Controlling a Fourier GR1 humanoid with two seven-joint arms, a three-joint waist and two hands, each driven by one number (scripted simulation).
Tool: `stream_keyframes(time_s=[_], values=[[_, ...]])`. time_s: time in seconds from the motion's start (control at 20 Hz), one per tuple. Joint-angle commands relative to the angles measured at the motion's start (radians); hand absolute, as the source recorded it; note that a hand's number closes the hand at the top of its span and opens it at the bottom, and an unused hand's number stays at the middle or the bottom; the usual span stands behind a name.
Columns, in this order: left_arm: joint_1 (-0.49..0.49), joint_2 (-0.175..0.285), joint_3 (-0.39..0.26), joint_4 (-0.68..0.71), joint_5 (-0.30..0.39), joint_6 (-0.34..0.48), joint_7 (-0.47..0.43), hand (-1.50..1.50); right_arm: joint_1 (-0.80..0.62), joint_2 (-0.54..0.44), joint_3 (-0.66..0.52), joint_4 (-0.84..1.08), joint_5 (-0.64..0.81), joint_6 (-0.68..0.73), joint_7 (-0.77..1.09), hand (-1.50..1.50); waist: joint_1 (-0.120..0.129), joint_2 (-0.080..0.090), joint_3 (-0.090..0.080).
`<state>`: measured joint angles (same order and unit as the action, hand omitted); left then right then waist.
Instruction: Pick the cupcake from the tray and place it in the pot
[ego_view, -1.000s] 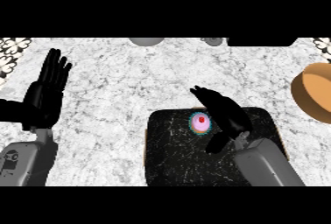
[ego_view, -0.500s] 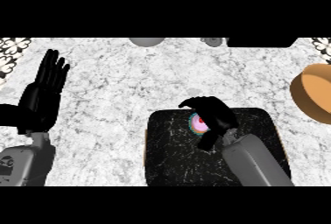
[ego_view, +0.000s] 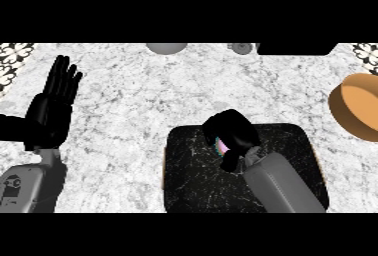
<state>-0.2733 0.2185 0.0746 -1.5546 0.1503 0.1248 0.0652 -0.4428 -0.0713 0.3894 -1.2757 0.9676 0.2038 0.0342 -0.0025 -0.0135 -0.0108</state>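
Cupcake (ego_view: 221, 146), near the tray (ego_view: 192, 180) edge, wrapped by right hand (ego_view: 233, 132).

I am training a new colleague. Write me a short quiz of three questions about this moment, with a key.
1. True or false: over the tray, the right hand is curled round the cupcake.
2. Fill the gap: the left hand, at the view's left, is ____ (open or shut).
3. Where is the pot?
A) on the tray
B) at the view's right edge, apart from the tray
C) beside the left hand

Key: 1 true; 2 open; 3 B.
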Motion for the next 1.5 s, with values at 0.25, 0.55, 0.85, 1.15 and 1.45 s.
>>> stream_keyframes(time_s=[0.25, 0.55, 0.85, 1.15, 1.45], values=[[0.052, -0.010, 0.023, -0.041, 0.013, -0.023, -0.023, 0.00, 0.094, 0.040, 0.018, -0.199, 0.135, -0.075, 0.157, 1.50, 0.001, 0.011, 0.011], [0.004, 0.008, 0.018, -0.031, 0.025, -0.046, 0.012, 0.00, -0.181, 0.070, -0.075, -0.096, 0.109, -0.068, 0.542, 1.50, 0.041, 0.015, 0.010], [-0.023, -0.003, 0.019, 0.003, -0.002, -0.015, 0.005, 0.00, -0.419, 0.071, -0.178, 0.057, 0.278, -0.167, 0.832, 1.50, 0.040, 0.018, 0.009], [-0.016, 0.016, 0.037, -0.007, 0.016, -0.029, 0.036, 0.00, -0.472, 0.023, -0.198, 0.030, 0.452, -0.259, 0.990, 1.50, 0.012, 0.011, 0.010], [-0.010, 0.008, 0.034, -0.006, -0.016, -0.006, 0.016, 0.00, -0.449, -0.099, -0.271, -0.108, 0.498, -0.255, 0.989, 1.50, -0.005, 0.009, 0.011]])
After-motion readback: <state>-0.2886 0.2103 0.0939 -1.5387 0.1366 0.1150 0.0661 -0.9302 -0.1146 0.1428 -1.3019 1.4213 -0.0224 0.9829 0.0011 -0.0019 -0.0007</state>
